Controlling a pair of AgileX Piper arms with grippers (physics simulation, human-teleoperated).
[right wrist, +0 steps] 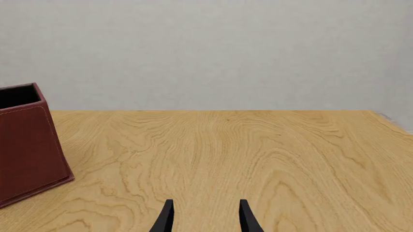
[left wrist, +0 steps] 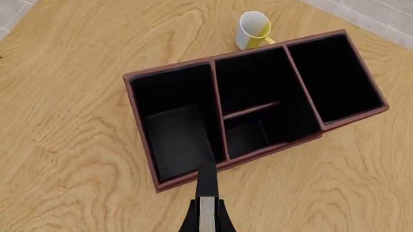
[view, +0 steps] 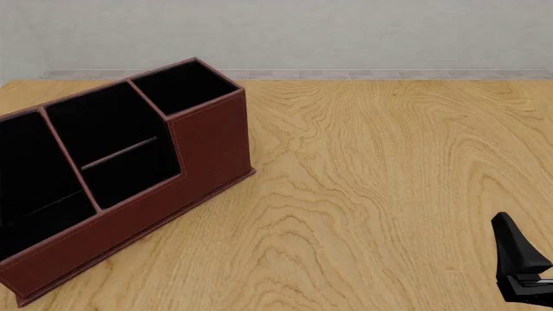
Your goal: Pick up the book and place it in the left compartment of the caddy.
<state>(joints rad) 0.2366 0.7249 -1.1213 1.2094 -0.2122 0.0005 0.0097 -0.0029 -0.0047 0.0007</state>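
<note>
In the left wrist view my left gripper [left wrist: 206,217] is shut on the book [left wrist: 207,181], seen edge-on as a thin black slab with a pale strip of page edges between the fingers. The book hangs over the front wall of the caddy [left wrist: 145,145], close to the partition that bounds the left compartment [left wrist: 174,130], whose black floor shows bare. In the front view the caddy [view: 207,155] stands at the left with the left compartment [view: 35,188] at its near end; the book and left gripper are outside that view. My right gripper [view: 519,259] [right wrist: 206,220] is open and holds nothing, far to the caddy's right.
A white mug with a yellow handle [left wrist: 254,29] stands just behind the caddy. The middle bay [left wrist: 258,106] holds a thin cross divider, and the small tall bay [view: 186,84] is at the far right end. A grey wall runs along the table's back edge [view: 346,74].
</note>
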